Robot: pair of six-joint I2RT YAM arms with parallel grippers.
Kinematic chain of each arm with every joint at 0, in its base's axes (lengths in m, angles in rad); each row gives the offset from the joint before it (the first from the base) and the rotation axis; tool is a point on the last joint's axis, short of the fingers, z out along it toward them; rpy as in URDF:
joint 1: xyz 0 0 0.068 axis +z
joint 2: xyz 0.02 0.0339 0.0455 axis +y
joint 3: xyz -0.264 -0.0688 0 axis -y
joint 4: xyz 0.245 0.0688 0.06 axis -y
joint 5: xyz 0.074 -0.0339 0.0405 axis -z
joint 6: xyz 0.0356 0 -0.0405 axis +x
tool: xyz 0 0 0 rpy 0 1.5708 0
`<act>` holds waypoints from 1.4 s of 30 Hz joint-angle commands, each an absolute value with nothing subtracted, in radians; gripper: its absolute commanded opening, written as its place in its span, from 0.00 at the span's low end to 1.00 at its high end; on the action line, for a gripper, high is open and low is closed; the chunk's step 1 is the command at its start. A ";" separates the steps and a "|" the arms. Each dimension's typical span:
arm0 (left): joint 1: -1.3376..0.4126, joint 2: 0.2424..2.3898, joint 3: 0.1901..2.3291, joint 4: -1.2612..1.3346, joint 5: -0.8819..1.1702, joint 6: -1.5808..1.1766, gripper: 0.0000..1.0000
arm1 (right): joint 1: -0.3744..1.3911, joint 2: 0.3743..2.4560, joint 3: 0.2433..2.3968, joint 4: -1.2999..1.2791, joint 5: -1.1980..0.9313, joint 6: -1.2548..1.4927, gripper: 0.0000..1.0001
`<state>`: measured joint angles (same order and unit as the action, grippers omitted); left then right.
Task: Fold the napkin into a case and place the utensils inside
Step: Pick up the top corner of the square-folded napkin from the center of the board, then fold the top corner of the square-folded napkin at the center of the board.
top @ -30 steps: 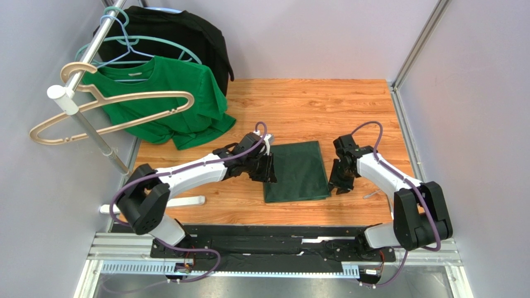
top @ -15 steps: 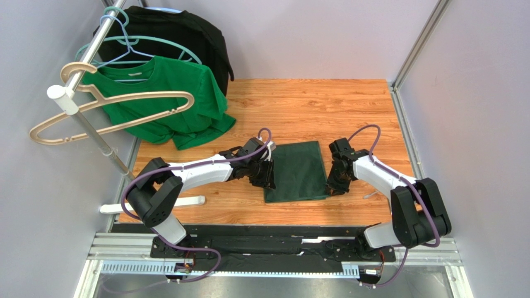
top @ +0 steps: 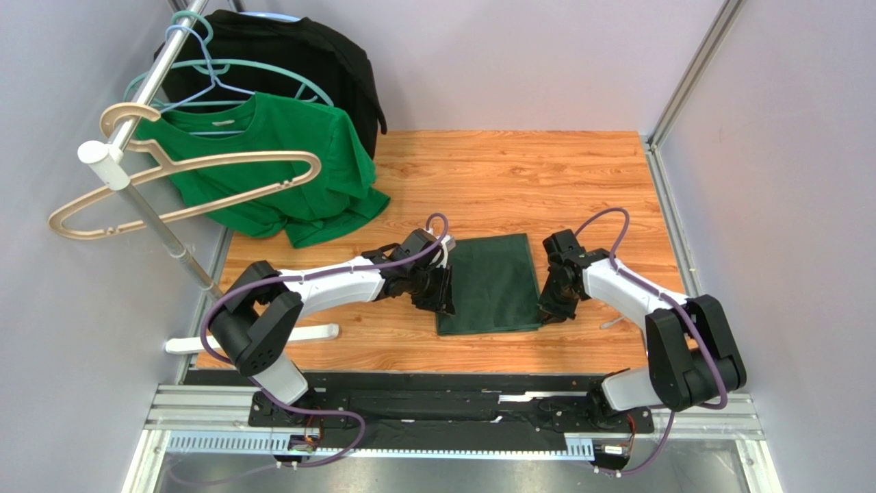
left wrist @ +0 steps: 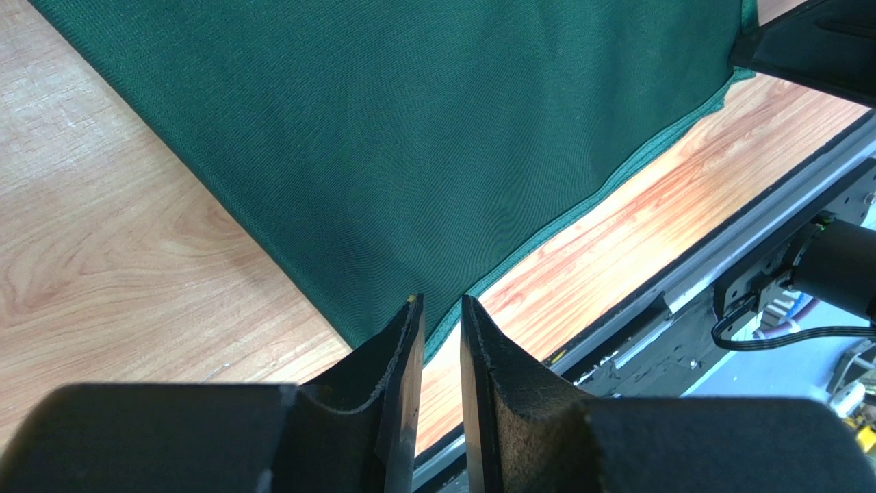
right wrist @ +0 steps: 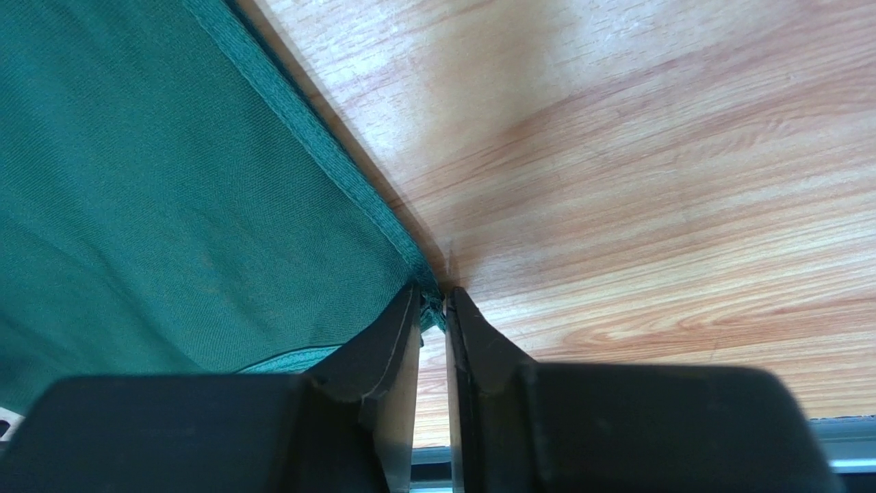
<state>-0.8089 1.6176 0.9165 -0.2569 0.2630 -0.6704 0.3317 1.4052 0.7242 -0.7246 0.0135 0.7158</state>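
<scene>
napkin: dark forest-green cloth [top: 491,279], flat and rectangular on the near half of the table [top: 514,175], about midway between its left and right edges
napkin hem: in the left wrist view a lighter green edge runs along one side to the corner
left gripper: [left wrist: 440,306] at the napkin's near left corner, tips down at the wood; fingers [left wrist: 396,354] drawn close with a slim gap, at the point of the corner
right gripper: [right wrist: 432,300] at the napkin's near right corner; fingers almost pressed together, nipping the corner hem between the tips
arms: one reaches in from each side, the napkin between them
far left corner: bright green t-shirt [top: 278,164] hanging from a metal rail [top: 154,82], its lower part draped onto the table; black garment [top: 308,57] behind it; beige hanger [top: 175,180] on the rail nearer the arms
</scene>
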 commanded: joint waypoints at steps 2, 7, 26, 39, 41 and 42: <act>-0.807 1.585 0.907 -0.247 0.264 -0.646 0.28 | 0.336 1.362 0.733 -0.742 0.052 0.726 0.13; -0.807 1.588 0.905 -0.242 0.261 -0.646 0.28 | 0.336 1.309 0.772 -0.790 0.051 0.712 0.00; -0.680 1.397 0.851 -0.313 0.110 -0.663 0.29 | 0.455 1.781 1.331 -0.561 -0.310 0.680 0.00; -0.678 1.496 0.824 -0.184 0.259 -0.673 0.27 | 0.471 1.999 1.511 -0.572 -0.385 0.603 0.00; -0.678 1.496 0.822 -0.179 0.265 -0.675 0.27 | 0.472 2.005 1.512 -0.565 -0.394 0.598 0.00; -0.678 1.493 0.822 -0.179 0.270 -0.675 0.28 | 0.472 2.009 1.516 -0.563 -0.409 0.591 0.00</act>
